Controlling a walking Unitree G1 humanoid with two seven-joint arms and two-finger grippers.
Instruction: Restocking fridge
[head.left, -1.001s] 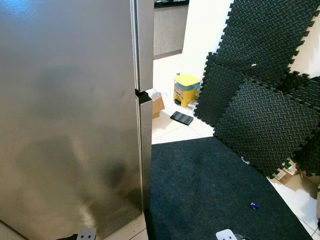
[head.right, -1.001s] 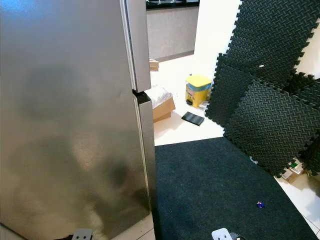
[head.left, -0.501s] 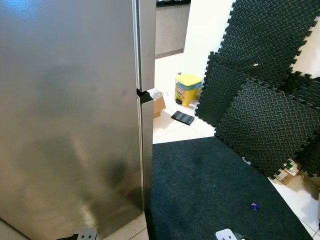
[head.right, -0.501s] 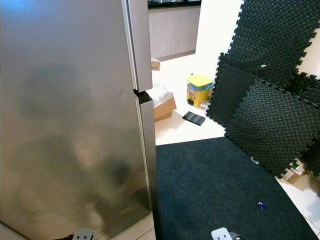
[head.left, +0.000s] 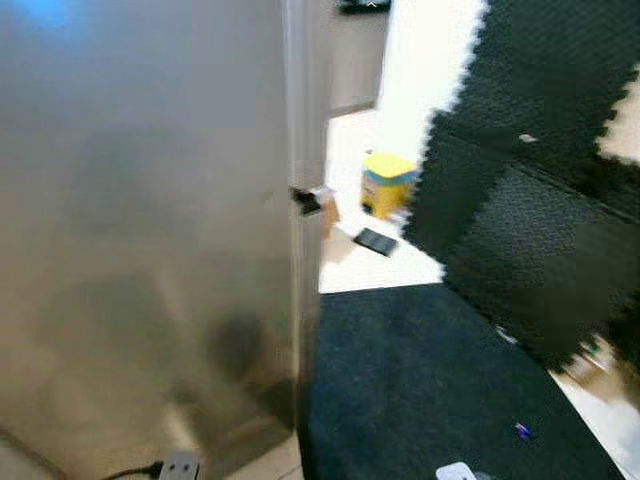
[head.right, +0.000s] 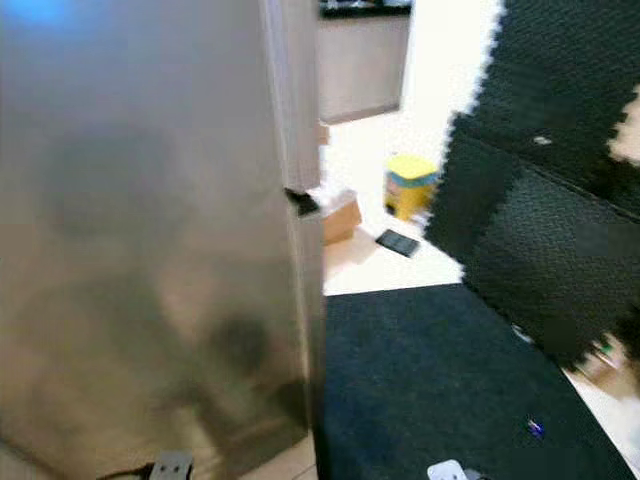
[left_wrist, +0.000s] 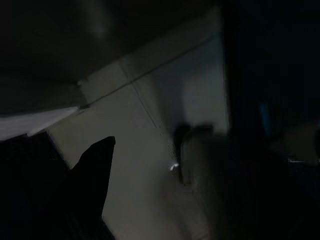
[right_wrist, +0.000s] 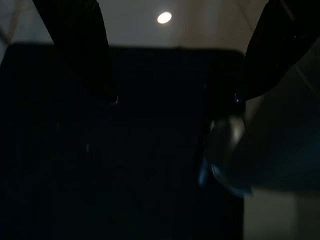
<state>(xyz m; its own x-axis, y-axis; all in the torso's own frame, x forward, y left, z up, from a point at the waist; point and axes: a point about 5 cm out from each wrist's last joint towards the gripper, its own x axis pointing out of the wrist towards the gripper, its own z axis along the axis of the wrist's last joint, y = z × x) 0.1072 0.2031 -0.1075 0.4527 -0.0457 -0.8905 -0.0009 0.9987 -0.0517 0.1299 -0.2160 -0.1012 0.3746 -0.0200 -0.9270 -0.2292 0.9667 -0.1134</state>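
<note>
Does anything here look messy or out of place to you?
A little. Black foam mats lean loosely against the wall rather than lying flat, a small blue scrap sits on the dark carpet, and a flat black item lies on the tiles near a yellow bin. The fridge looks shut.

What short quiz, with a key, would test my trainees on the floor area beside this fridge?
1. True or false: the yellow bin stands on the dark carpet.
2. What leans against the wall on the robot's right? A) black foam tiles B) a ladder C) folded chairs
3. Fill in: the small blue object lies on the ____.

Key: 1 false, the yellow bin stands on pale floor beyond the dark carpet; 2 A; 3 carpet.
</note>
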